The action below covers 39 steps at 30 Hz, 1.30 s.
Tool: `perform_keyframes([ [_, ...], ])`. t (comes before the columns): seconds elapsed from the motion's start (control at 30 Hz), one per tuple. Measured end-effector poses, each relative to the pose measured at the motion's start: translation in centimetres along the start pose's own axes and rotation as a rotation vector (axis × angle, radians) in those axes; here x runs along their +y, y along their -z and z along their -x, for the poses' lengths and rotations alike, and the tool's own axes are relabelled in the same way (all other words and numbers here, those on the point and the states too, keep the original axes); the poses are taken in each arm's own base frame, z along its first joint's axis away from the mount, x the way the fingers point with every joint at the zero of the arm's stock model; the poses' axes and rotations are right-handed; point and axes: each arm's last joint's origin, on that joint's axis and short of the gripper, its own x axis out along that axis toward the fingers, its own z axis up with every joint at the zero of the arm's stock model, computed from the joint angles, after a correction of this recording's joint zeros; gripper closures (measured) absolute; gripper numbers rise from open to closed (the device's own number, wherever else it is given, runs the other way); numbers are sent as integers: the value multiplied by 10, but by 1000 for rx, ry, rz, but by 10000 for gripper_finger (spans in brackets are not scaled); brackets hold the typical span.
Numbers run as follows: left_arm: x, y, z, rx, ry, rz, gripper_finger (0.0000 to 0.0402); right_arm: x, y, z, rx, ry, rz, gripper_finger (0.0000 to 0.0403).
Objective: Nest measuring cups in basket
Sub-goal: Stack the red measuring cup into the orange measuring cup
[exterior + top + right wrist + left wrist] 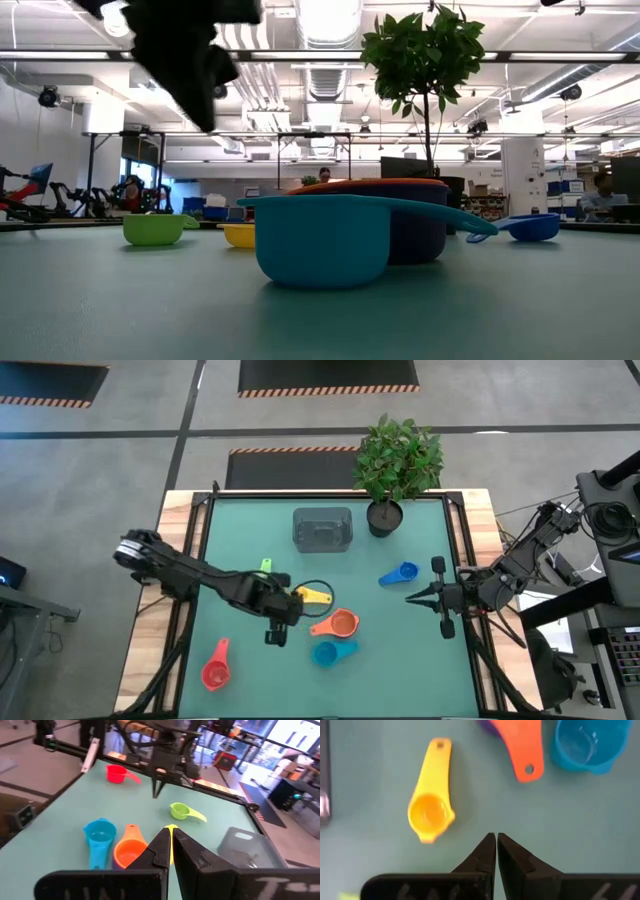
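Several measuring cups lie loose on the green table. The yellow cup (431, 810) lies just ahead of my left gripper (496, 836), which hovers shut above the table, pointing steeply down, touching nothing. An orange cup (337, 624) rests inside a purple cup (487, 725). A blue cup (330, 652) lies beside them. The green cup (265, 567), the red cup (215, 670) and a second blue cup (400, 574) lie apart. The grey basket (322, 530) stands at the far middle. My right gripper (412, 598) waits shut at the right, held high.
A potted plant (395, 460) stands at the far edge, right of the basket. A black cable loop (318, 588) hangs by the left wrist above the yellow cup. Bare table lies between the cups and the basket.
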Motion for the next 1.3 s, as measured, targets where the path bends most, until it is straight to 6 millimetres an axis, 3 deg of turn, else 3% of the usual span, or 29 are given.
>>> perform_keyframes([
  [0.23,-21,29,10,181,231,149,402,-1,-3,0,-25,33,-3,394],
  [0.57,-85,46,52,341,396,310,402,-2,-12,1,-100,56,111,394],
  [0.93,-127,88,60,420,193,914,377,-3,-16,1,-134,68,188,394],
  [1.1,-140,104,59,362,141,919,337,-3,-16,1,-135,68,199,394],
  [1.3,-160,120,38,385,60,815,277,-3,-16,1,-135,68,198,394],
])
